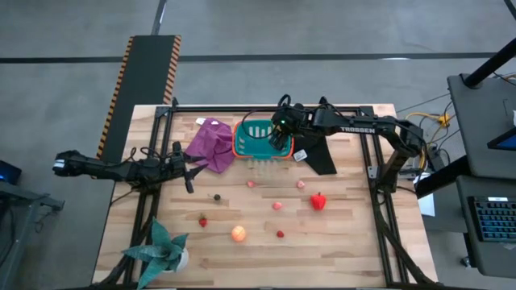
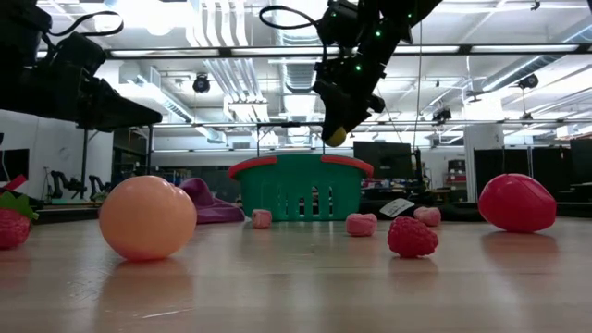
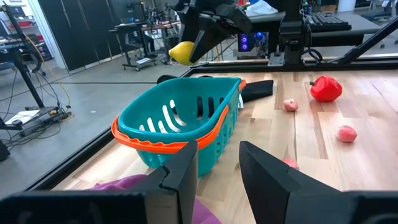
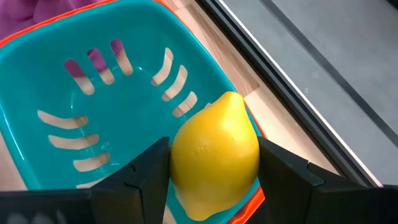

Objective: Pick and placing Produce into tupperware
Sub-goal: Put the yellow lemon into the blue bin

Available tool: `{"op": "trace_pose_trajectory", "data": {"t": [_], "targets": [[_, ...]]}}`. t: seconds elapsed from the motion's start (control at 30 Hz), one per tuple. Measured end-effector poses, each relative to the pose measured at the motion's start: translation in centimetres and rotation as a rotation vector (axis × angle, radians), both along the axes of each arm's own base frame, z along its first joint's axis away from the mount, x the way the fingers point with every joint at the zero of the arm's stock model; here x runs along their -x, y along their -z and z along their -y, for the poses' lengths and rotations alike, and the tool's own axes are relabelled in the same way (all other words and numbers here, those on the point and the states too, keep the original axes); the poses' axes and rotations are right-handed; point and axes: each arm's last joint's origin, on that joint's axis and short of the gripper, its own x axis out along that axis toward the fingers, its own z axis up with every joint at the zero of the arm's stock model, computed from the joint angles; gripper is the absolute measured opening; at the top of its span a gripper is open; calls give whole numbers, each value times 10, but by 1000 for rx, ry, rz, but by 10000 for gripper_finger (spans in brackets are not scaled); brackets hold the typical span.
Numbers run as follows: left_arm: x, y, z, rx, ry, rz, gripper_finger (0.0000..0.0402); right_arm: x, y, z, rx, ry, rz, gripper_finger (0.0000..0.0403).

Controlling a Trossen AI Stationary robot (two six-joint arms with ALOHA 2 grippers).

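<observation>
I see the right gripper (image 4: 214,168) with its jaws partly open, clamped on either side of the glossy yellow plastic lemon (image 4: 214,155). It hangs above the teal-green rounded plastic tupperware (image 1: 256,138) with the orange rim; in the right wrist view the lemon sits over the rim nearest the bench edge, clear of the slotted bottom. In the low view the lemon (image 2: 335,137) hangs just above the tupperware's rim.

The left gripper (image 3: 214,180) waits raised at the left side of the wooden bench (image 1: 347,242), its jaws narrowly apart with nothing between them, aimed toward the tupperware. A crumpled purple cloth (image 1: 211,143) touches the tupperware's left side; a black cloth (image 1: 320,157) lies on its right.

The rest of the produce lies on the open bench, apart from the tupperware: a red toy pepper (image 1: 319,201), an orange-peach ball (image 1: 239,234), three small pink pieces (image 1: 251,184) (image 1: 301,184) (image 1: 277,205), two small red berries (image 1: 202,221) (image 1: 280,234) and one small dark piece (image 1: 216,196). A green spiky artificial plant (image 1: 164,246) stands at the near left corner.
</observation>
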Motion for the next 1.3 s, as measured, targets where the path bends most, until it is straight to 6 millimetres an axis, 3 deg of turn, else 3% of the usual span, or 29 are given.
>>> {"op": "trace_pose_trajectory", "data": {"t": [1.3], "targets": [[0, 0, 0, 0, 0, 2, 105, -1, 10, 3, 18, 2, 32, 196]]}}
